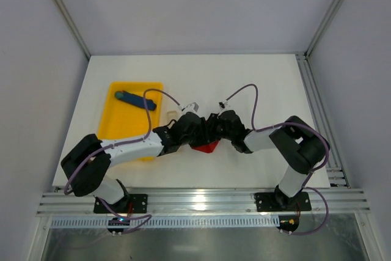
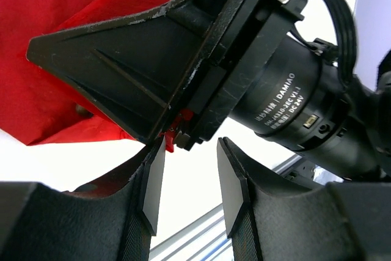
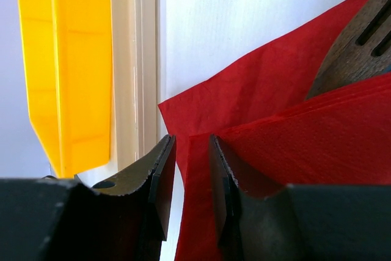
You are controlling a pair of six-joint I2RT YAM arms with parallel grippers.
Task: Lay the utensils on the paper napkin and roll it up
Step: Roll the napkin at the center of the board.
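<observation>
napkin red | utensil brown | tray yellow | stick blue

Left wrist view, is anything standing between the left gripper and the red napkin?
Yes. The right gripper sits directly ahead of the left gripper, covering much of the red napkin beyond it.

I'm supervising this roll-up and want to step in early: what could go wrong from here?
1. The left pincer and right pincer work very close together over the paper napkin; they may collide.
2. The napkin's folded edge sits between the right pincer's jaws; a pull could tear the thin paper.
3. The wooden utensil sticks out of the fold and might slide out during rolling.
</observation>
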